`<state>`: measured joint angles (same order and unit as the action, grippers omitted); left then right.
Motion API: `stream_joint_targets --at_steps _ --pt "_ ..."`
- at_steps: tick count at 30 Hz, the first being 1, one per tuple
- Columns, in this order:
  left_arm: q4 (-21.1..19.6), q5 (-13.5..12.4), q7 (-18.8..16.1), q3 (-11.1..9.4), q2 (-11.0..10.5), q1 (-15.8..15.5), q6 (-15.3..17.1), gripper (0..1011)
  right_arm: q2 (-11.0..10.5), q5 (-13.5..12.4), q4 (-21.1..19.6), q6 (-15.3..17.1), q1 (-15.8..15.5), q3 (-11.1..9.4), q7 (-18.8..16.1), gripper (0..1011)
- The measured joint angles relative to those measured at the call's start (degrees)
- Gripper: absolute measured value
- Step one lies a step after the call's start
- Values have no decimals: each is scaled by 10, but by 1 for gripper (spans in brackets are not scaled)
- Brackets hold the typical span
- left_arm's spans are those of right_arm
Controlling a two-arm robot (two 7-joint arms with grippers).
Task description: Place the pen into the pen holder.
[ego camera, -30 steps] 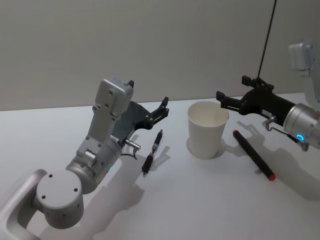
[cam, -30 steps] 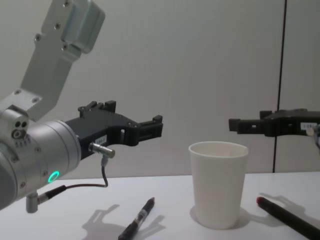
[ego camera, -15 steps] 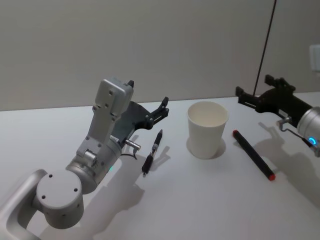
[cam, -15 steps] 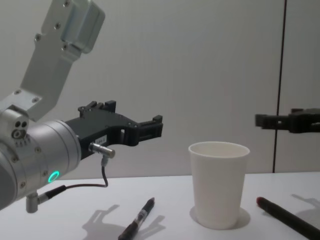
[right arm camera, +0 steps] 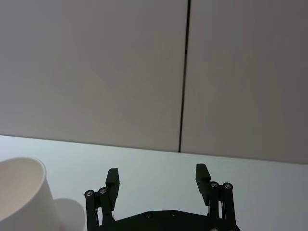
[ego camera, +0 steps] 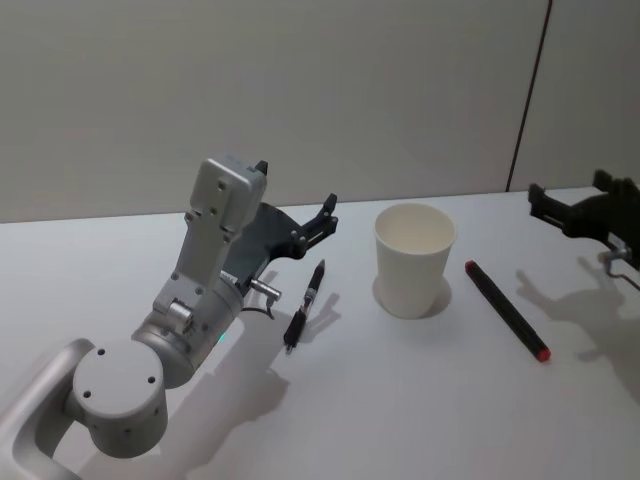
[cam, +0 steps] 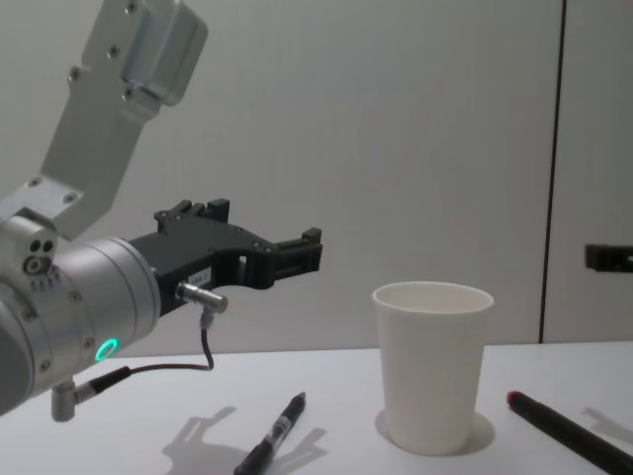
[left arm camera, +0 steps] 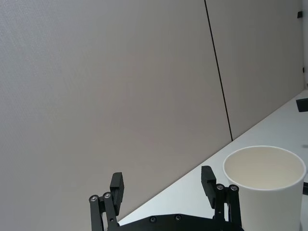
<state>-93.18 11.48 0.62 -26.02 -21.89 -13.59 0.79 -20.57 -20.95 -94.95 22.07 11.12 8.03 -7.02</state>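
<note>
Both spread: left claw above pen, right claw far from pen holder.

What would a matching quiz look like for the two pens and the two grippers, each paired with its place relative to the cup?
Things:
1 black pen
2 red-tipped pen
3 left gripper
4 right gripper

Places:
A open, raised, far right of the cup
B lying just left of the cup
C open, raised, left of the cup
D lying just right of the cup

Pairs: 1-B; 2-D; 3-C; 4-A.
</note>
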Motion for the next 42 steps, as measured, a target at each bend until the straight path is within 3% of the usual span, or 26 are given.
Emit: stream_joint_targets --at_steps 8,17,19,28,35,42 --pt "0 0 0 0 0 0 0 1001 -10 -14 -18 65 -9 -9 26 1002" --pt "0 0 0 0 0 0 0 1001 -15 -21 -24 155 -5 -12 35 1002" --pt "0 0 0 0 0 0 0 1001 -15 -21 -24 163 -4 -12 35 1002" --pt "0 0 0 0 0 0 0 1001 -2 -7 2 244 20 5 25 1002" --pt "0 0 0 0 0 0 0 1001 13 11 25 269 38 21 16 1001" --pt "0 0 0 0 0 0 0 1001 28 29 42 273 56 34 8 1002"
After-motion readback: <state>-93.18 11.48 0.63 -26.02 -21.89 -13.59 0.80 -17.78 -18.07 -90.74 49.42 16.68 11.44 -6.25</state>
